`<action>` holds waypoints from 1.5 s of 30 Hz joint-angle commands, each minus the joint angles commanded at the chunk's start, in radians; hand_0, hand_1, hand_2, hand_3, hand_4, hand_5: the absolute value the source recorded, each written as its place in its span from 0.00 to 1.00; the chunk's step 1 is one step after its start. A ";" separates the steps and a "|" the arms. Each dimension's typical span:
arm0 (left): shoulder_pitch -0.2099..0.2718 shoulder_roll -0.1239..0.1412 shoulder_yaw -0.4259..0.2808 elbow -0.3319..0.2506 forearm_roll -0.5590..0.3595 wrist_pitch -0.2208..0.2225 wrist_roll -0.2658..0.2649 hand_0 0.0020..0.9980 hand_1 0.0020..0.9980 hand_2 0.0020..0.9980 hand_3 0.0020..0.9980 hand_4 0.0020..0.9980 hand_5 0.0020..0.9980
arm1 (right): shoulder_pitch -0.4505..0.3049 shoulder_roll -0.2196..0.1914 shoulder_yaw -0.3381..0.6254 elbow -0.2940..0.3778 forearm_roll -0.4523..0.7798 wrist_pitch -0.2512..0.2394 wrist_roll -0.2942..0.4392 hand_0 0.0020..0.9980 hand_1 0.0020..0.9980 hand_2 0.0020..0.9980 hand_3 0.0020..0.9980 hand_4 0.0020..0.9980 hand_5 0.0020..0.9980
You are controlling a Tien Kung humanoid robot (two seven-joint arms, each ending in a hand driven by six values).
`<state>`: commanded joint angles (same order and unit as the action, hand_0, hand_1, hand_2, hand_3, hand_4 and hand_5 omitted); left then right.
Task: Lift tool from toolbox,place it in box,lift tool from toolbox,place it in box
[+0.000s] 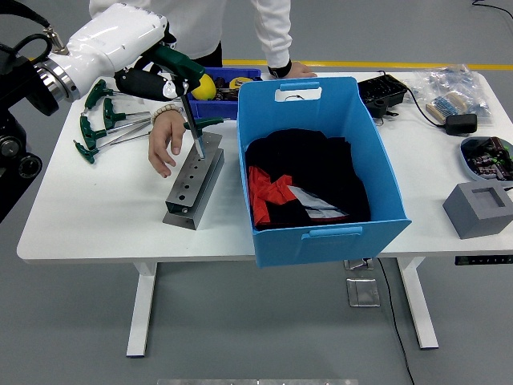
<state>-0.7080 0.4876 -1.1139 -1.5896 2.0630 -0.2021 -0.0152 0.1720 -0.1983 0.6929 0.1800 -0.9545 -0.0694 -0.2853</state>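
My left hand (pixel 159 79) is shut on a green T-handle hex key (pixel 190 120), held up above the grey tool rack (pixel 191 191). The key's thin shaft hangs down with its tip just over the rack's far end. Another green-handled key (pixel 205 123) stands at that far end. The big blue box (pixel 321 172) stands right of the rack, with black and red cloth inside. A person's hand (pixel 163 138) rests on the table just left of the rack.
Several green T-handle keys (pixel 100 128) lie at the table's left. A small blue bin (pixel 216 85) with a yellow object sits behind the rack. The person's other hand (pixel 293 70) leans on the far edge. Black devices, a grey foam block (pixel 479 208) and a tray are at the right.
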 joint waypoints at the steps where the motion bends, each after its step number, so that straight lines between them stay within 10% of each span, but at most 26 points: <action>1: -0.003 -0.009 0.003 -0.005 -0.010 0.009 -0.003 0.14 0.00 0.00 0.06 0.67 0.31 | 0.000 0.000 0.001 0.000 -0.002 0.000 0.000 0.68 0.68 0.74 0.57 0.82 0.65; 12: -0.087 -0.172 0.182 0.077 -0.065 0.112 -0.054 0.14 0.00 0.00 0.06 0.67 0.32 | 0.001 0.004 -0.005 0.000 -0.009 0.002 -0.003 0.68 0.68 0.74 0.57 0.82 0.64; 28: -0.215 -0.350 0.493 0.405 -0.050 0.121 -0.114 0.17 0.00 0.02 0.10 0.67 0.33 | 0.025 -0.005 -0.053 0.000 0.019 0.002 -0.001 0.68 0.68 0.74 0.57 0.82 0.64; 29: -0.223 -0.357 0.501 0.419 -0.047 0.110 -0.113 0.22 0.08 0.10 0.20 0.76 0.48 | 0.027 -0.006 -0.056 0.000 0.020 0.002 0.000 0.68 0.68 0.74 0.57 0.82 0.64; 34: -0.263 -0.388 0.536 0.474 -0.062 0.033 -0.105 0.22 0.08 0.10 0.20 0.76 0.48 | 0.029 -0.010 -0.061 0.000 0.020 0.001 0.001 0.68 0.68 0.74 0.57 0.82 0.64; 35: -0.269 -0.394 0.541 0.485 -0.068 0.032 -0.108 0.31 0.31 0.31 0.52 0.93 0.72 | 0.030 -0.010 -0.060 0.000 0.017 0.001 0.001 0.68 0.68 0.74 0.57 0.82 0.64; 40: -0.297 -0.432 0.555 0.549 -0.064 0.064 -0.127 0.31 0.31 0.31 0.52 0.93 0.72 | 0.033 -0.011 -0.062 0.000 0.003 0.003 -0.002 0.68 0.68 0.74 0.57 0.82 0.64; 41: -0.302 -0.439 0.557 0.561 -0.062 0.074 -0.132 0.43 0.53 0.59 0.68 0.97 0.74 | 0.033 -0.011 -0.061 0.001 0.000 0.004 -0.003 0.68 0.68 0.74 0.57 0.82 0.65; 45: -0.321 -0.465 0.562 0.619 -0.062 0.118 -0.157 0.43 0.53 0.59 0.68 0.97 0.74 | 0.034 -0.013 -0.055 0.003 -0.016 0.005 -0.007 0.68 0.68 0.74 0.57 0.82 0.65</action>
<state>-1.0289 0.0221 -0.5515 -0.9709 2.0013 -0.0845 -0.1721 0.2056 -0.2108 0.6381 0.1828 -0.9704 -0.0639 -0.2923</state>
